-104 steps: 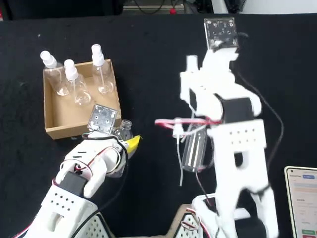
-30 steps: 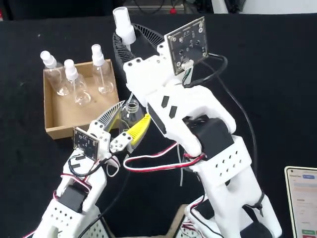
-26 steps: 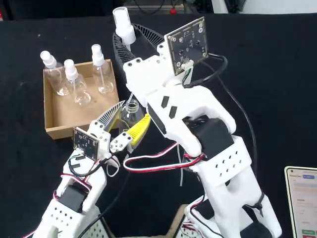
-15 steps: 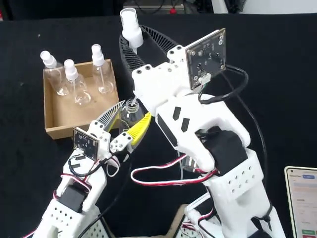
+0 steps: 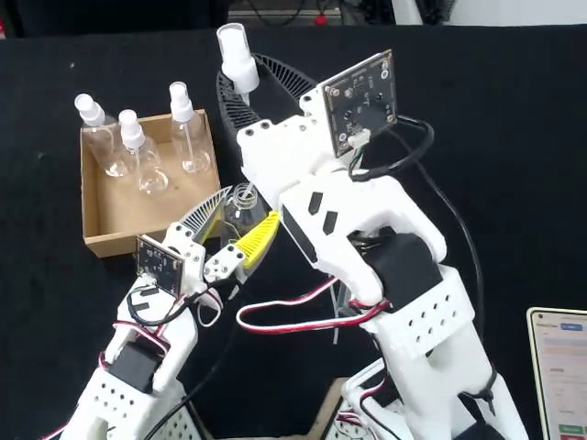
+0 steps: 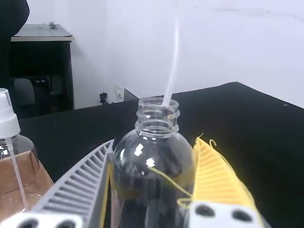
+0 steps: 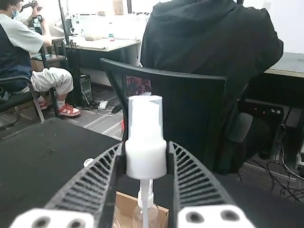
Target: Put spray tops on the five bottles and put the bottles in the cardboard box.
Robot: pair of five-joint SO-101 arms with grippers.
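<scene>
My left gripper [image 5: 243,213] is shut on a clear bottle [image 5: 240,209] with an uncapped neck, held upright just right of the cardboard box [image 5: 110,243]. In the left wrist view the bottle [image 6: 154,185] stands between the grey and yellow fingers of the left gripper [image 6: 154,142]. My right gripper [image 5: 244,81] is above it, shut on a white spray top [image 5: 236,55]. The top's thin tube [image 6: 172,61] hangs down into the bottle's mouth. In the right wrist view the spray top [image 7: 146,142] sits between the black fingers of the right gripper [image 7: 145,152]. Three capped bottles [image 5: 142,151] stand in the box.
The right arm's white body [image 5: 367,257] leans over the table's middle and hides what lies under it. A device with a lit screen [image 5: 559,371] lies at the table's front right edge. A capped bottle [image 6: 9,135] in the box shows beside the left gripper.
The right arm has swung over from the right with the spray top, now above the bottle. The left gripper has lifted the bottle upright. In the last half second the top shifted slightly left.
</scene>
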